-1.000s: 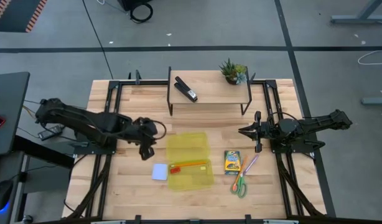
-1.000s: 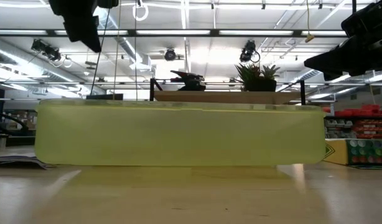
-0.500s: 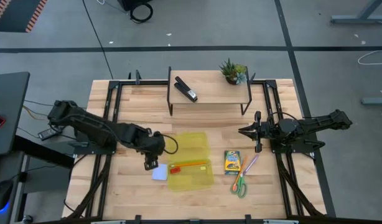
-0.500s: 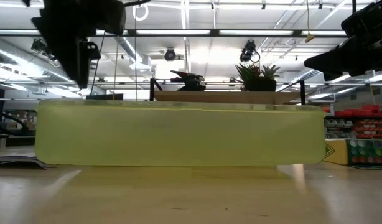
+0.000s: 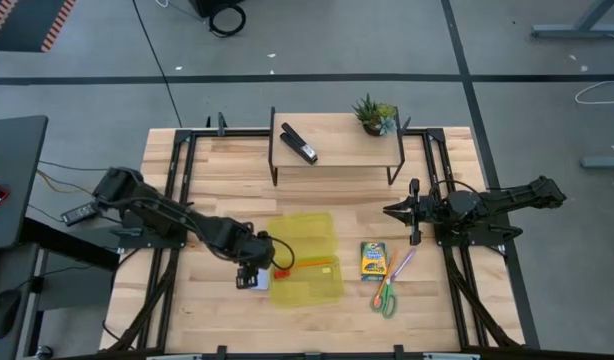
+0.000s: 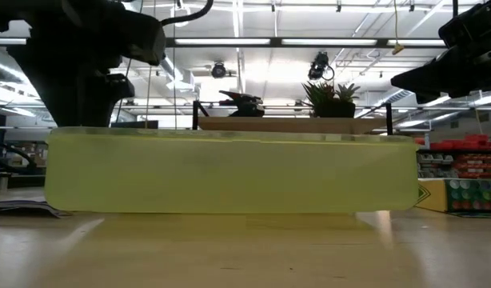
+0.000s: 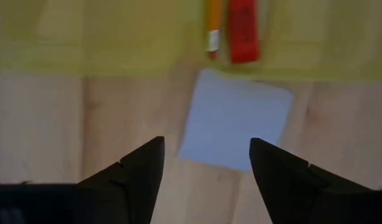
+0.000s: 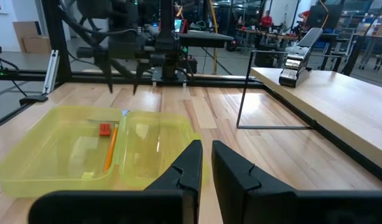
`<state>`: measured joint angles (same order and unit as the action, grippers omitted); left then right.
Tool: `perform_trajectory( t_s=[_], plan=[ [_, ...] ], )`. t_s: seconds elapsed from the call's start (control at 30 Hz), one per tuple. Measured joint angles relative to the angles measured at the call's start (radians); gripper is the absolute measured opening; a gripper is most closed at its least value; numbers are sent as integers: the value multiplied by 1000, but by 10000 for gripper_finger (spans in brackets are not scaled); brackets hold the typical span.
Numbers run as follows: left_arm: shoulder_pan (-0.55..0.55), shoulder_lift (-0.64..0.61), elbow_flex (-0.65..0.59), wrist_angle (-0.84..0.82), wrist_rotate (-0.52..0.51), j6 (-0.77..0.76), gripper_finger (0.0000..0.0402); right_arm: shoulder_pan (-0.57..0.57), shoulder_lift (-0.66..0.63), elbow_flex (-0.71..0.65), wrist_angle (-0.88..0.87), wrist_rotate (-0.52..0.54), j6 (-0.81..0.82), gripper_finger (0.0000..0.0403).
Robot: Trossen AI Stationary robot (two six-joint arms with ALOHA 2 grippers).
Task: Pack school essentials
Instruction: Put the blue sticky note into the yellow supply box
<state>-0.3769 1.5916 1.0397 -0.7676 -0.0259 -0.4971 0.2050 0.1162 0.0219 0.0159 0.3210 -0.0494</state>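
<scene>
A pale wooden table (image 5: 217,180) stands on a grey workshop floor, with a raised wooden shelf (image 5: 337,140) along its far edge. The left gripper (image 5: 251,276) hangs over the pale blue notepad (image 5: 257,280), its fingers (image 7: 138,177) spread apart with the notepad lying flat between them on the wood, nothing gripped. Just to the right of the notepad lies the yellow translucent plastic case (image 5: 305,258), open, with the orange pencil (image 5: 309,264) and the red eraser (image 5: 281,271) inside its near half. Farther right, on the bare table, the yellow-green crayon box (image 5: 373,260) lies beside the purple pen (image 5: 402,265), and the green-handled scissors (image 5: 385,298) lie just nearer than those two. The right gripper (image 5: 391,211) waits above the table's right side, its fingers (image 8: 191,165) closed on nothing. On the far shelf rest a black stapler (image 5: 298,143) and a small potted plant (image 5: 374,114).
</scene>
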Motion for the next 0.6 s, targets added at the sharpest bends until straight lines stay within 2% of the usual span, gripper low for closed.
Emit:
perform_trajectory(
  t_s=[0.37, 0.6],
  plan=[
    [-42, 60, 0, 73, 6, 90, 234, 0, 0, 0, 0, 0, 0, 42],
    [-91, 60, 0, 133, -17, -13, 219, 0, 0, 0, 0, 0, 0, 42]
  ],
)
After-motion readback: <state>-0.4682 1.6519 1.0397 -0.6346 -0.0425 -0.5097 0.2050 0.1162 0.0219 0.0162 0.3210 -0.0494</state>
